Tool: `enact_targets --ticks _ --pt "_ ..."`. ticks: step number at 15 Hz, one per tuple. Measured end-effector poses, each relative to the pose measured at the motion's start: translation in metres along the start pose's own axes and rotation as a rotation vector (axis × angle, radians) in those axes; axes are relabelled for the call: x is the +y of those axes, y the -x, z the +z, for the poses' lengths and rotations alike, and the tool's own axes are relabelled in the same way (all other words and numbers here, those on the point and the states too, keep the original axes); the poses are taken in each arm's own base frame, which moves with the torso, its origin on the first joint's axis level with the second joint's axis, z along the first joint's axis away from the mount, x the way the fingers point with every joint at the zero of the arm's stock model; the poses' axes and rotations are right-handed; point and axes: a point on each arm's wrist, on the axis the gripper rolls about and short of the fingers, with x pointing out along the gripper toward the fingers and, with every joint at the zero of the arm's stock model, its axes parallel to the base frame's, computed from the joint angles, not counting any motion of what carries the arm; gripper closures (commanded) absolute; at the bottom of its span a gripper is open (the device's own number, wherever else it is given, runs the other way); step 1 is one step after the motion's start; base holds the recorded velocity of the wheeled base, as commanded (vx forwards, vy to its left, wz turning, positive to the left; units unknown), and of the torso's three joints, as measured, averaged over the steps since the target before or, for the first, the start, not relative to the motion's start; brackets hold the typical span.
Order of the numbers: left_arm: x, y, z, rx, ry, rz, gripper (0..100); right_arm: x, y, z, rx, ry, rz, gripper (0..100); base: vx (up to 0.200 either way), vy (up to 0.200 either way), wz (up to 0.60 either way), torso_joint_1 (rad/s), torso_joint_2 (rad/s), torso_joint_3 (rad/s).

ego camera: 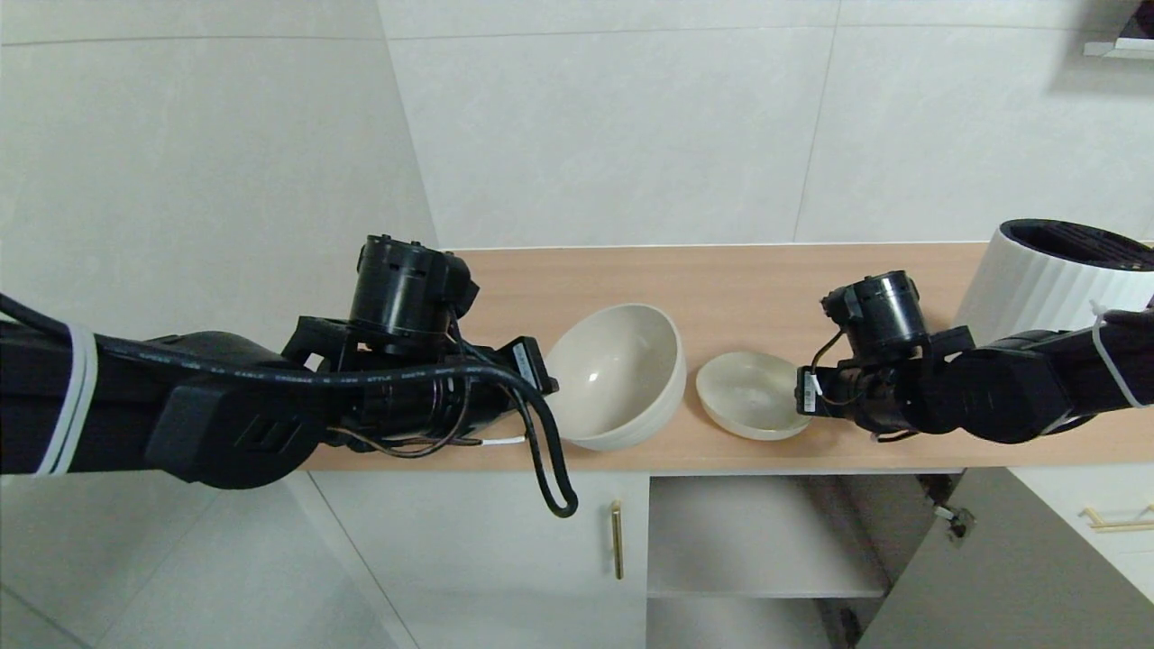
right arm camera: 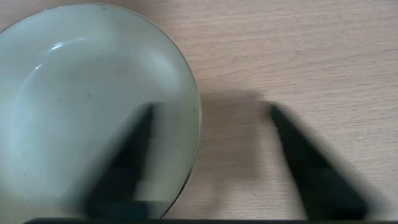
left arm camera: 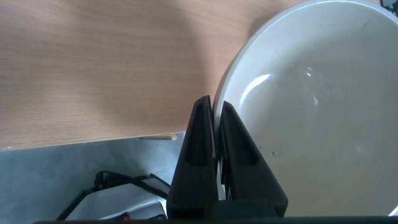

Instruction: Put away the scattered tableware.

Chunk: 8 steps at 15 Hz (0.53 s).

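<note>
On the wooden counter (ego camera: pixel 775 279), from the head camera, a large bowl (ego camera: pixel 622 374) sits tipped up toward the left gripper (ego camera: pixel 546 377). A small bowl (ego camera: pixel 753 394) lies just beside it, with the right gripper (ego camera: pixel 802 398) at its right-hand rim. A white ribbed container (ego camera: pixel 1046 279) stands at the counter's right end, and an open cabinet (ego camera: pixel 766 541) shows below.

From the left wrist, the left gripper (left arm camera: pixel 214 107) is pinched tight on the rim of the large bowl (left arm camera: pixel 311 112).

From the right wrist, the right gripper (right arm camera: pixel 210 111) is spread wide, one finger over the small bowl (right arm camera: pixel 81 93), the other over bare counter (right arm camera: pixel 298 50).
</note>
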Motion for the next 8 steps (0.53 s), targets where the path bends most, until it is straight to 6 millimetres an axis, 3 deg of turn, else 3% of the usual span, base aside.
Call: enact_targets --ticks 5,8 --pt "0.002 0.002 -0.002 0.005 -0.005 0.007 100 -0.001 0.003 0.002 -0.004 -0.007 0.005 100 0.000 0.000 0.00 0.000 0.00 0.000" --pt "0.009 0.010 -0.010 0.024 -0.110 0.024 100 -0.003 0.012 0.004 -0.007 -0.008 0.019 100 0.000 0.000 0.00 0.000 0.00 0.000"
